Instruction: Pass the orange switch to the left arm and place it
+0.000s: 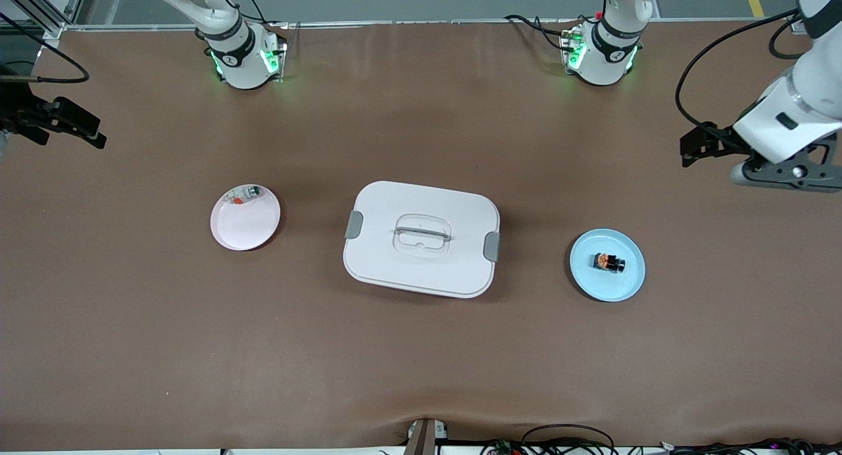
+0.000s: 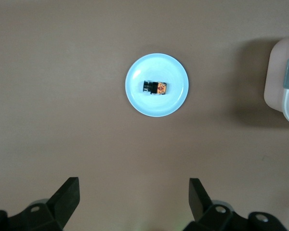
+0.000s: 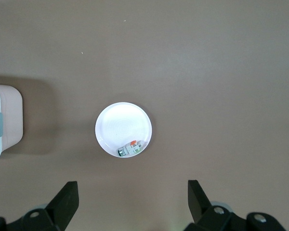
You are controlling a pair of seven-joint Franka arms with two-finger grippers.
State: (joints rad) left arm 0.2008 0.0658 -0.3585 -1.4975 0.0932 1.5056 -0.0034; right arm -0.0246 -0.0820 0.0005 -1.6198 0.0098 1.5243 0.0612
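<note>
The orange switch (image 1: pixel 608 262), a tiny black block with an orange middle, lies on a blue plate (image 1: pixel 594 285) toward the left arm's end of the table. The white box (image 1: pixel 421 238) stands shut between the two plates. High over bare table at the left arm's end hangs my left gripper (image 1: pixel 689 149), open and empty; its wrist view shows the switch (image 2: pixel 155 87) on the plate (image 2: pixel 159 107) well ahead of the fingers (image 2: pixel 70 193). My right gripper (image 1: pixel 99 133) hangs open and empty over the right arm's end of the table.
A pink plate (image 1: pixel 245 228) toward the right arm's end holds a small silvery-clear part with a red bit (image 1: pixel 245 194), also visible in the right wrist view as the small part (image 3: pixel 131 148). The box's grey latches (image 1: pixel 354 224) face each plate. Cables lie along the table's near edge.
</note>
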